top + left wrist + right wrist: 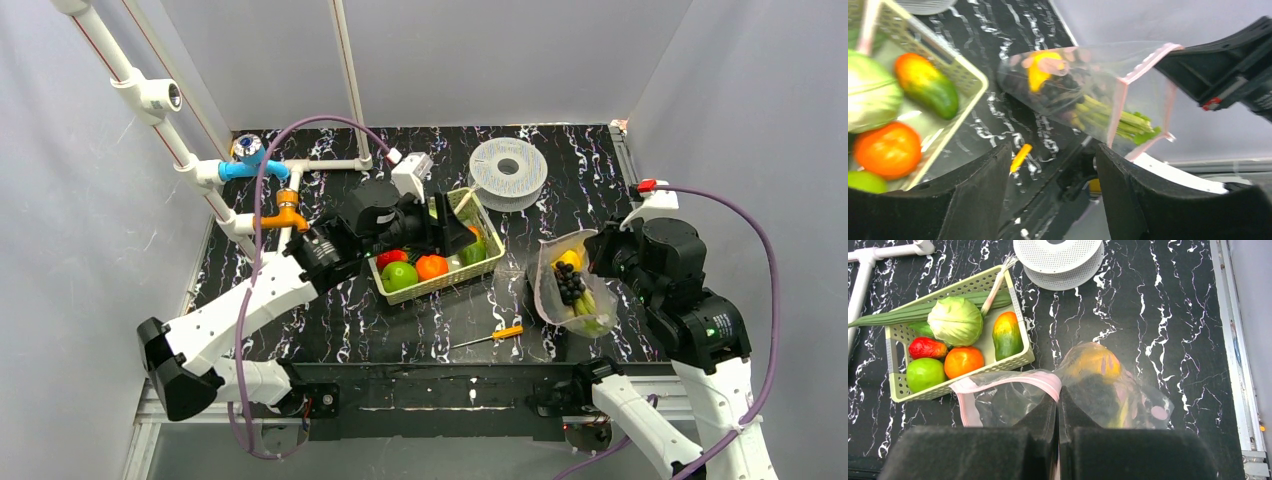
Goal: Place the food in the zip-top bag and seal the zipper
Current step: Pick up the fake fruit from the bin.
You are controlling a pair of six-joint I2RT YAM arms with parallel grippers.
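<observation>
The clear zip-top bag (570, 285) hangs open on the right, its pinkish zipper (1013, 379) facing the basket. It holds a yellow pepper (1095, 362), a dark item and green stalks (1128, 122). My right gripper (1058, 392) is shut on the zipper strip and shows in the top view (597, 250). My left gripper (455, 225) is open and empty above the basket's right end; its fingers (983, 190) frame the bag (1088, 85). The basket holds a cabbage (955, 320), leek (903, 315), red pepper (928, 347), green apple (925, 374), an orange fruit (964, 361) and a green-orange cucumber-like piece (1007, 335).
The pale-green basket (455, 280) sits mid-table. A grey spool (508, 172) lies behind it. An orange-handled screwdriver (497, 334) lies near the front edge. White pipework (300, 168) with blue and orange fittings stands at the back left.
</observation>
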